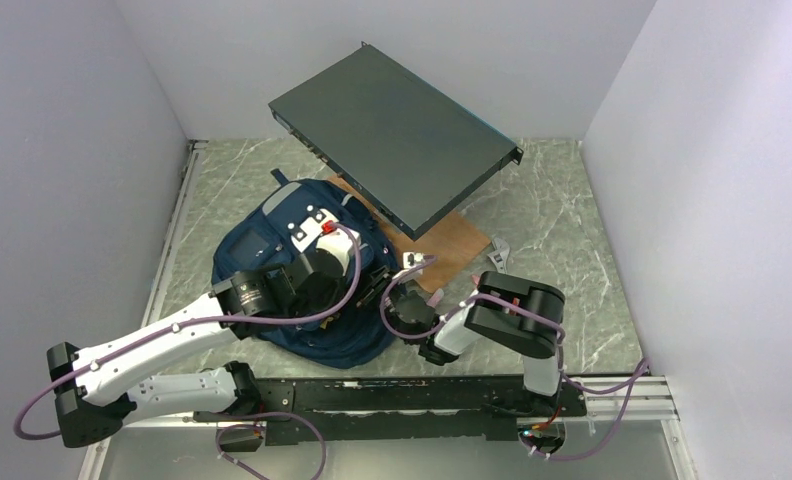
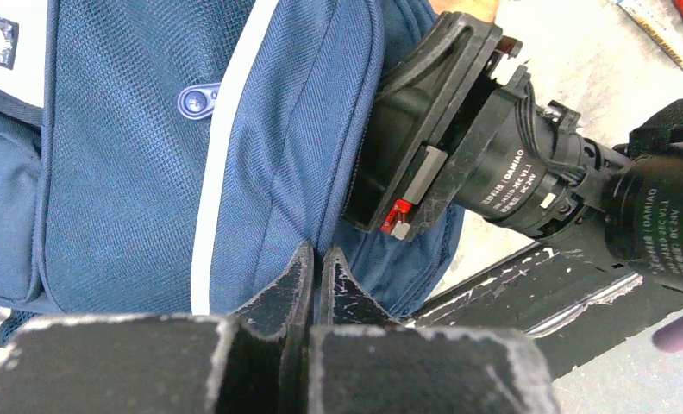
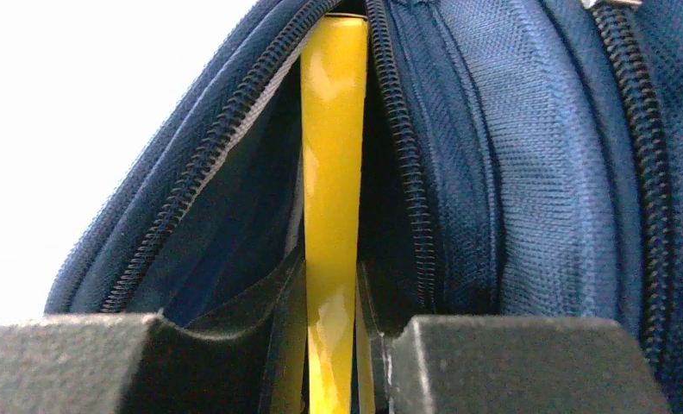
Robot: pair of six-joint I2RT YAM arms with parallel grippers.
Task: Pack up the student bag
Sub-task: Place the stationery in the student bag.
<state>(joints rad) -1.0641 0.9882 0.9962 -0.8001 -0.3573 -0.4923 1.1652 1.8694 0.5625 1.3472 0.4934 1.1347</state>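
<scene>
On the marble worktop (image 1: 572, 260), left of centre, lies the student bag (image 1: 257, 240), navy with a pale stripe, both arms bent over it. At its right edge the right gripper (image 3: 329, 289) grasps a glossy yellow stick (image 3: 334, 129) that runs up into the bag's open zip. The left gripper (image 2: 315, 259) is clenched, its tips against the bag's blue fabric; whether they pinch cloth I cannot tell.

the student bag (image 2: 122, 190) is matt woven cloth; the yellow bar (image 3: 331, 155) is smooth and glossy.
</scene>
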